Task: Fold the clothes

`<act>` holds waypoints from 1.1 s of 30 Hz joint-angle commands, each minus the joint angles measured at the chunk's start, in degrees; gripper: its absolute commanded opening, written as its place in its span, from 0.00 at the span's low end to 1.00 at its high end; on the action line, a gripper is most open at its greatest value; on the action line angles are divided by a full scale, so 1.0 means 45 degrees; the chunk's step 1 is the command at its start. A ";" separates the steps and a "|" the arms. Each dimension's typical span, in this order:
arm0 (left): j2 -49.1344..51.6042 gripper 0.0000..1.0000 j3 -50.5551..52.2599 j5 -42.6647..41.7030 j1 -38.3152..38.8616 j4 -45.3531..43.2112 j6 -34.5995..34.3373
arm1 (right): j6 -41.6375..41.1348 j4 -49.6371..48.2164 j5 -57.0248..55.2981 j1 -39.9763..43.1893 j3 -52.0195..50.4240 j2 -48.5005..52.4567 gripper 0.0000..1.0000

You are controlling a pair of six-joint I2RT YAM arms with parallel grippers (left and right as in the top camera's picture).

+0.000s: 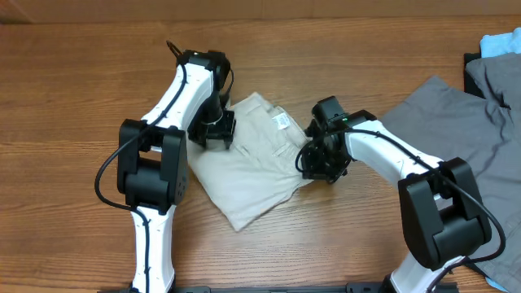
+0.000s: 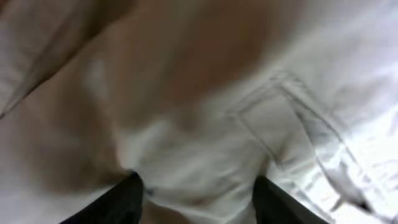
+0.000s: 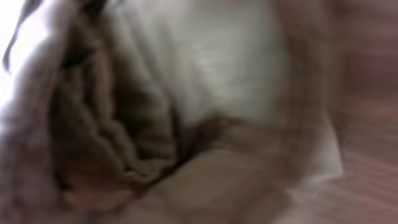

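The pale beige shorts [image 1: 248, 167] lie folded over on the wooden table, with a small white tag [image 1: 282, 121] on the upper layer. My left gripper [image 1: 216, 130] is down at the shorts' left edge. In the left wrist view its fingers [image 2: 199, 196] stand wide apart with beige cloth and a pocket seam [image 2: 292, 118] between and beyond them. My right gripper [image 1: 320, 161] is down at the shorts' right edge. The right wrist view is blurred and filled with bunched beige cloth [image 3: 186, 93]; its fingers do not show.
A grey garment [image 1: 456, 122] spreads over the right side of the table. A light blue garment [image 1: 501, 42] lies at the far right corner on a dark object [image 1: 472, 72]. Bare wood [image 1: 81, 89] lies to the left and front.
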State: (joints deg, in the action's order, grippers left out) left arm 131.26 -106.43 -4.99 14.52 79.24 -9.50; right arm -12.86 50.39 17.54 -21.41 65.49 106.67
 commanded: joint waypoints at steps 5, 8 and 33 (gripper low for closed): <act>-0.0039 0.55 0.0126 -0.2900 0.0039 0.1224 0.0311 | -0.0155 -0.1418 -0.1987 0.1248 0.0087 0.0039 0.20; -0.1088 0.56 0.0126 -0.2953 -0.0049 0.0403 0.0296 | -0.0151 -0.1078 -0.1991 0.1511 0.0359 0.0039 0.32; 0.0967 0.84 0.0136 -0.2288 -0.0287 -0.3492 0.2225 | -0.0199 -0.0461 -0.1987 0.1549 0.0389 0.0039 0.51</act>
State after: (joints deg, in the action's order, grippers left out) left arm 132.51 -106.02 -13.98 12.19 62.41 -0.86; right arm -13.52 48.53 8.93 -14.50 65.67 106.67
